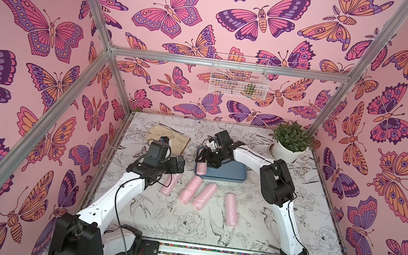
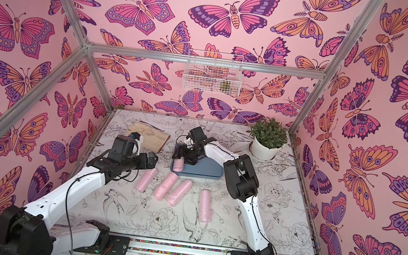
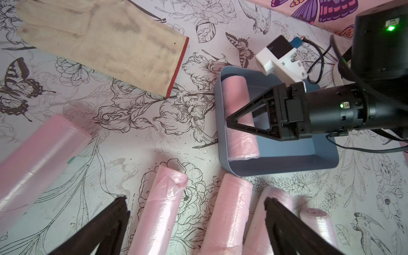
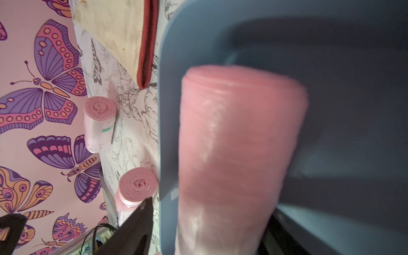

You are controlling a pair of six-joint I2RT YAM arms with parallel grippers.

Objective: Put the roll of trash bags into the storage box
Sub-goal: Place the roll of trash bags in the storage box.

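Note:
One pink roll of trash bags (image 1: 202, 168) (image 2: 179, 165) (image 3: 242, 145) (image 4: 238, 143) lies inside the blue-grey storage box (image 1: 232, 171) (image 2: 208, 169) (image 3: 287, 163) (image 4: 353, 88), against its left end wall. My right gripper (image 1: 205, 158) (image 2: 180, 154) (image 3: 234, 120) (image 4: 212, 209) hangs just over that roll, open. Its jaws straddle the roll, and one finger stands apart from it outside the box wall. Several more pink rolls (image 1: 190, 190) (image 2: 166, 185) (image 3: 227, 212) lie on the table in front of the box. My left gripper (image 1: 178, 165) (image 2: 151, 160) (image 3: 196, 203) is open wide above them, holding nothing.
A beige work glove (image 1: 168, 139) (image 3: 106, 44) lies at the back left of the table. A potted plant (image 1: 287, 145) stands in the back right corner. A white wire basket (image 1: 238, 80) hangs on the back wall. Pink walls close in the table on three sides.

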